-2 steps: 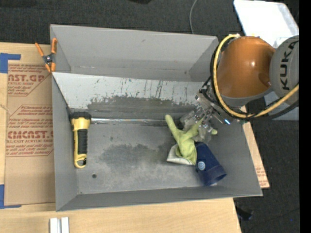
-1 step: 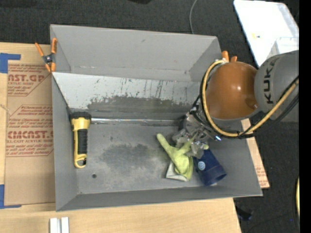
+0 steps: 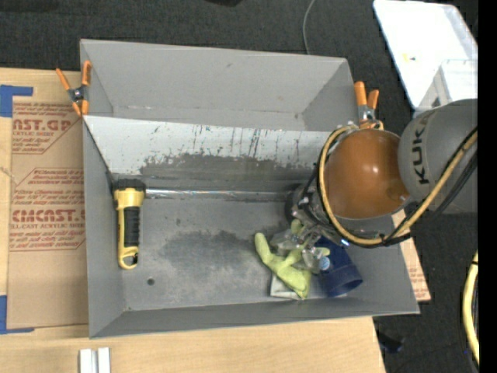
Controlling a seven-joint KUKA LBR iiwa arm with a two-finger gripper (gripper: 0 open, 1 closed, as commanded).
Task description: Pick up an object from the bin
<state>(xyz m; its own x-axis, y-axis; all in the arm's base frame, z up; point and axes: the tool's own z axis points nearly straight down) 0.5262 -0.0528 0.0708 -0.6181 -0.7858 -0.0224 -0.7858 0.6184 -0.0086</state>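
The grey metal bin (image 3: 217, 92) has sloping walls and a flat, scuffed floor. The far and middle parts of that floor lie bare, and the loose things sit at its 2 ends.

The arm (image 3: 446, 158) reaches in over the right rim, grey and rounded. Below it the wrist carries a glossy orange cover (image 3: 361, 173), ringed by a loop of yellow and black cable (image 3: 386, 241).

The gripper (image 3: 307, 243) points down into the near right corner of the bin. It is low among the things lying there, and its metal parts are mixed in with them. Whether it is open or closed cannot be told, nor whether anything sits in it.

1 yellow and black torch (image 3: 128, 228) lies alone against the left wall, well apart from the gripper. It lies lengthwise from far to near, with its wider yellow head at the far end.

In the near right corner a small heap of 3 things lies under and beside the gripper. A dark blue cup-like cylinder (image 3: 339, 274) lies tilted on the right side, just beside the gripper. A limp yellow-green rubbery piece (image 3: 283, 266) stretches to the left of it, touching the gripper's lower parts. A small flat white piece (image 3: 278, 288) peeks out beneath the yellow-green one, close to the near wall.
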